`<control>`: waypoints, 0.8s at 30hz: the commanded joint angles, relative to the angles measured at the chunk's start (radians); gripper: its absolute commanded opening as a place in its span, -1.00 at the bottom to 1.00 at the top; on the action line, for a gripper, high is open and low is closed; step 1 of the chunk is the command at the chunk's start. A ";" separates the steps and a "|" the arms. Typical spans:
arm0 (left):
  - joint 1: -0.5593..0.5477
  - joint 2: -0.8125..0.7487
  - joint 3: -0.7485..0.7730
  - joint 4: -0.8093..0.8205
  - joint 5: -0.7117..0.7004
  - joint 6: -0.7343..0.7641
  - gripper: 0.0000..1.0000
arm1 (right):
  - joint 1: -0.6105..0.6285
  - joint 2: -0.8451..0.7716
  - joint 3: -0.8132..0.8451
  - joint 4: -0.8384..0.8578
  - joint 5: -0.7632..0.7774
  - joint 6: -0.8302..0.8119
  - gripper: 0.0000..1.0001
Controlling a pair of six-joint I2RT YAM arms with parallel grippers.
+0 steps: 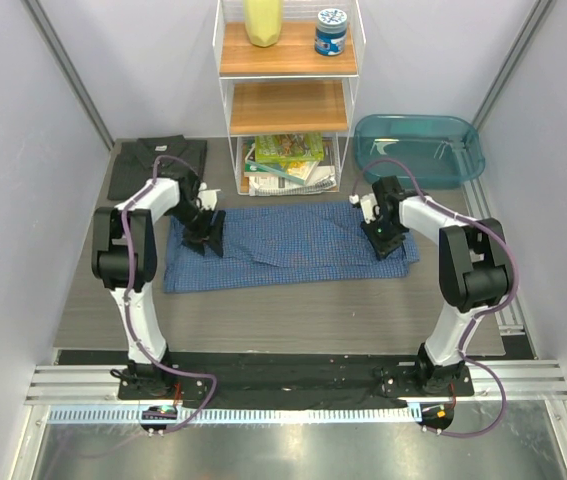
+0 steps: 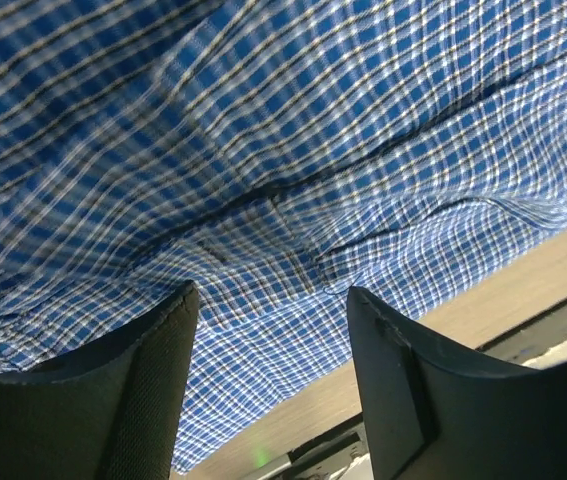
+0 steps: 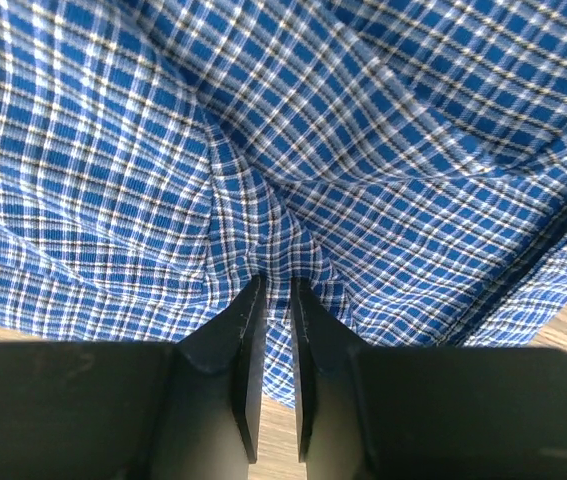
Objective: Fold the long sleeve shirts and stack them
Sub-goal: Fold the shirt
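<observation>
Your right gripper [image 3: 276,285] is about to pinch the blue shirt [image 1: 283,245] at its three-o'clock edge, ready to fold; your left gripper [image 2: 271,290], at nine, gapes empty.

I can't read any text from here. The blue jar [image 1: 331,31] at twelve o'clock has pale markings on its lid, and the magazines [image 1: 288,160] beneath it show printed covers, all too small to make out.

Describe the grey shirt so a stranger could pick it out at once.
Find the white shelf at the back of the table. Left of its foot, in the far left corner, lies the grey shirt. It is plain and dark, unlike the checked blue shirt spread across the middle.
</observation>
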 commanded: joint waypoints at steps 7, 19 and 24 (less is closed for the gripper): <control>0.250 -0.326 -0.162 0.084 0.452 -0.017 1.00 | 0.016 -0.183 0.139 -0.098 -0.282 0.064 -0.46; 0.492 -0.285 -0.211 -0.001 0.494 0.015 0.72 | 0.318 -0.028 0.220 0.365 -0.480 0.389 -0.58; 0.360 -0.327 -0.256 0.105 0.455 -0.082 0.17 | 0.377 0.126 0.324 0.448 -0.509 0.519 -0.66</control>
